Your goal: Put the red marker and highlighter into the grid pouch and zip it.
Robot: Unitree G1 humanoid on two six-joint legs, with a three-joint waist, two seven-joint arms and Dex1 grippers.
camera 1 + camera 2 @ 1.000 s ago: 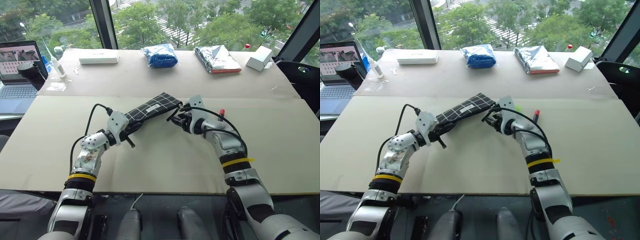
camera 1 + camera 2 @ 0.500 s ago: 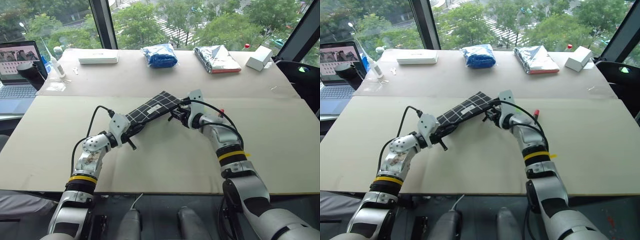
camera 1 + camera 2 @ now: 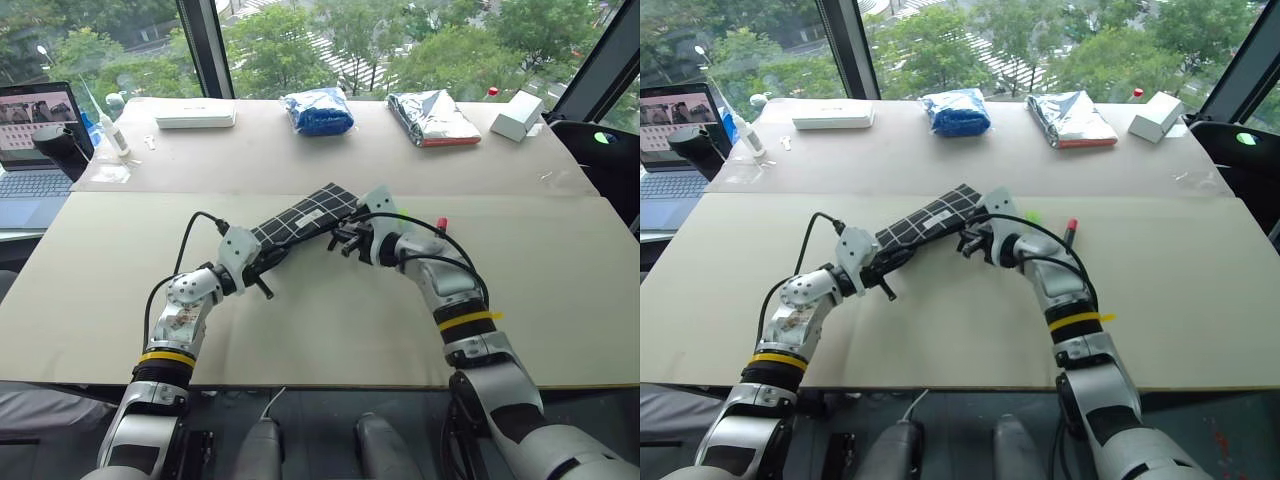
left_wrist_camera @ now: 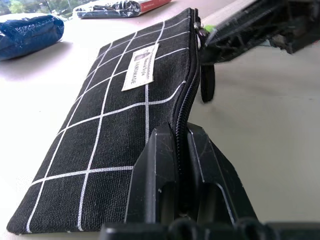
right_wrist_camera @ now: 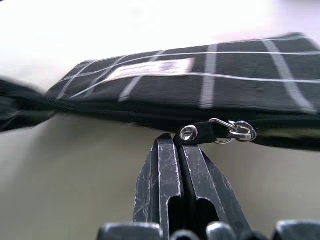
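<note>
Between the two arms the grid pouch (image 3: 300, 220) hangs above the table (image 3: 330, 310); left gripper (image 4: 181, 145) clamps its near zipper edge; right gripper (image 5: 177, 150) pinches its pull strap (image 5: 200, 133).

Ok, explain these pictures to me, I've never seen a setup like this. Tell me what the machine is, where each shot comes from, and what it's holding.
It is a humanoid robot with two arms, each ending in a black two-fingered hand. The two wide pictures come from cameras in its head, looking down over a table. The two close-ups come from cameras on its wrists. The left hand is shut on one end of the grid pouch. The right hand is shut right at the zipper pull strap; whether it pinches the strap is unclear. The red marker and highlighter lie on the table. Farther back lie a blue bag and a silver foil bag.
</note>
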